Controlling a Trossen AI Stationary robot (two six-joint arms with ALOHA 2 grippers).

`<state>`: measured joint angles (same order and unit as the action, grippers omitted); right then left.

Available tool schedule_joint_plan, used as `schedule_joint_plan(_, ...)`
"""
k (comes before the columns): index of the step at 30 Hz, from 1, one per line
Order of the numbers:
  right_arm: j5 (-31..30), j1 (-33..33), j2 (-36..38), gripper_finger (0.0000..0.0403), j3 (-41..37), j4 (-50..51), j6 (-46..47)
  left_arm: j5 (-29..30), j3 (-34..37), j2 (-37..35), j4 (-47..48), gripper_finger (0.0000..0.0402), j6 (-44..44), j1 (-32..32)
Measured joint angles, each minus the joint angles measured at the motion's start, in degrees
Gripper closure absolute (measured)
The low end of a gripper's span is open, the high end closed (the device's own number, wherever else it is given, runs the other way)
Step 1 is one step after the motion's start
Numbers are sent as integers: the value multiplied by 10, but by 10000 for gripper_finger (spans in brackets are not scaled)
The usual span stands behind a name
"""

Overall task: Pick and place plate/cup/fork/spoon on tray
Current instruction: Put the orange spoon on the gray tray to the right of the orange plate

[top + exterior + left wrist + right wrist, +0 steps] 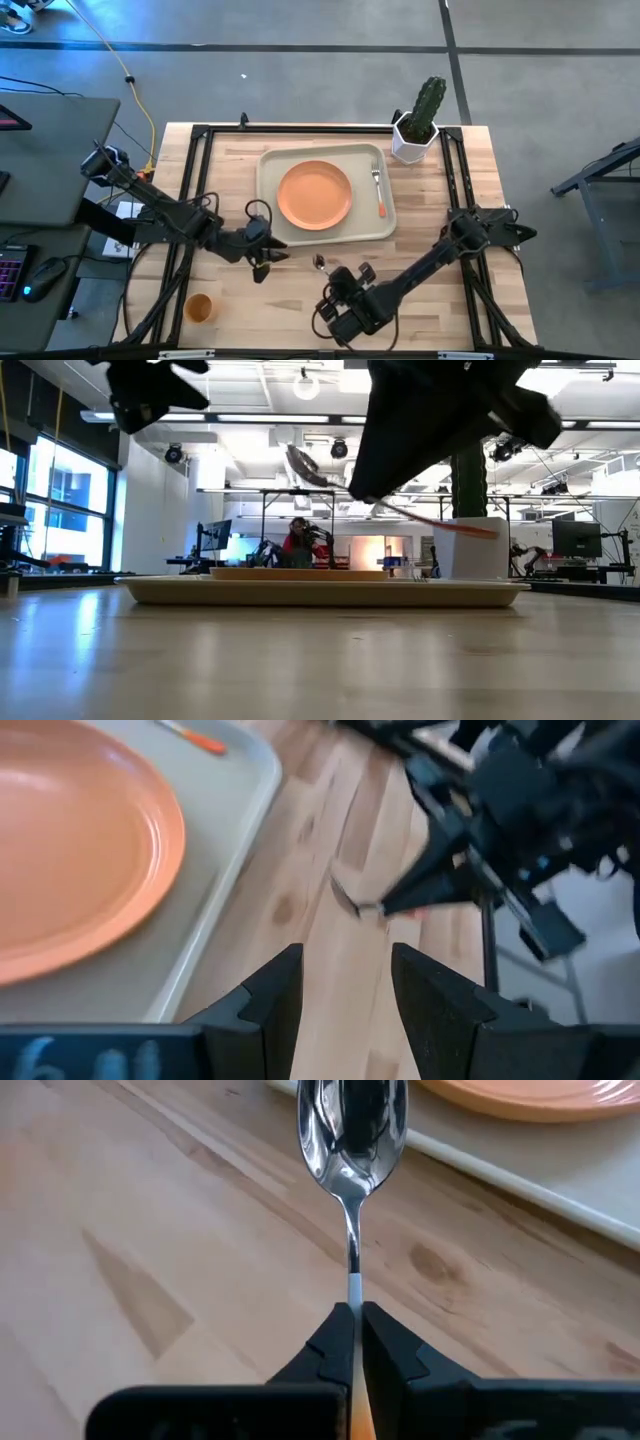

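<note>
The cream tray lies in the middle of the table with the orange plate on it. The fork lies along the tray's right side. The orange cup stands on the table near the front left corner. My right gripper is shut on the spoon, just off the tray's near edge. My left gripper is open and empty, left of the spoon, near the tray's near left corner. My right gripper pinches the spoon's thin metal stem between its two fingertips, where the stem meets the orange handle. The spoon lies along the fingers, and its bowl sticks out ahead toward the tray. It is lifted clear of the table and tilted, bowl higher than the orange handle end.
A white pot with a green cactus stands at the far right, beside the tray's far right corner. Black frame rails run along the table's left, right and far edges. Bare wood lies between the tray and the table's near edge.
</note>
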<state>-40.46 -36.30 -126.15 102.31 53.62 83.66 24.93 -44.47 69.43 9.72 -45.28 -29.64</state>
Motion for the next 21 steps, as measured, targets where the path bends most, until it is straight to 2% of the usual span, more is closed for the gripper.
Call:
schedule_joint_plan(7,-42,-7,0,403,34,48,3,-4,0,7,-86,257,37,31)
schedule_joint_plan(11,-54,-1,0,403,70,116,2,-40,0,30,-173,256,73,47)
schedule_joint_plan(16,-70,10,1,403,118,201,-1,-39,0,63,-191,251,70,78)
schedule_joint_plan(21,-62,23,2,403,142,238,-25,-36,1,85,-238,249,82,98)
